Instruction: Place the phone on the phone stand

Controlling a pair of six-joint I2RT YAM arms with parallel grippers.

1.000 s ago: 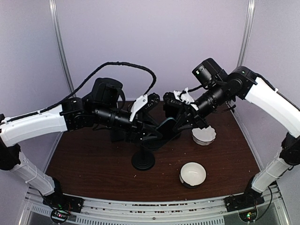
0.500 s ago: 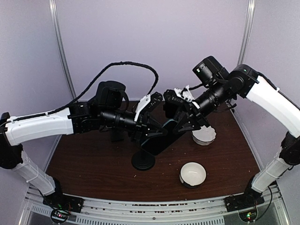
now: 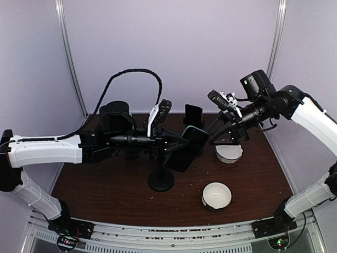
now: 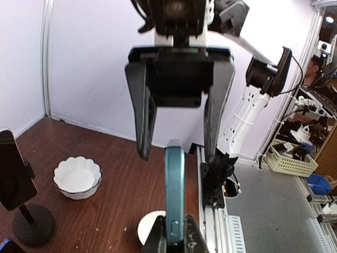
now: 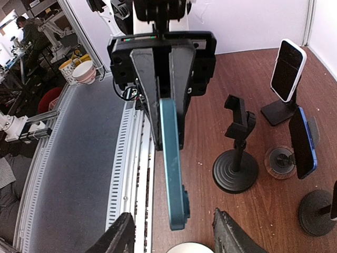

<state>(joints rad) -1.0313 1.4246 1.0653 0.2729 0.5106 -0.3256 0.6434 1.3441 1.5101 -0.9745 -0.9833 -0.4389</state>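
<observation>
one holder only: left gripper (image 3: 170, 146) pinched shut on phone (image 3: 189, 148), in air at 1 o'clock of phone stand (image 3: 160, 181) base. right gripper (image 3: 225, 130) spread, empty, at 2 o'clock of phone. level phone, centre over stand, lower slow, release only once seated.

The phone (image 3: 185, 149) has a glossy dark screen and a smooth teal case. Matt black stand (image 3: 160, 182). Matt brown wood table (image 3: 105, 179). The bowl (image 3: 216, 195) at 4 o'clock is glossy white.

I see a teal-cased, black-faced phone (image 3: 185, 149), a black round-based phone stand (image 3: 160, 182), a white scalloped bowl (image 3: 229, 153) far right, a white round bowl (image 3: 216, 195) nearer, and a reddish-brown wooden table (image 3: 105, 190).
</observation>
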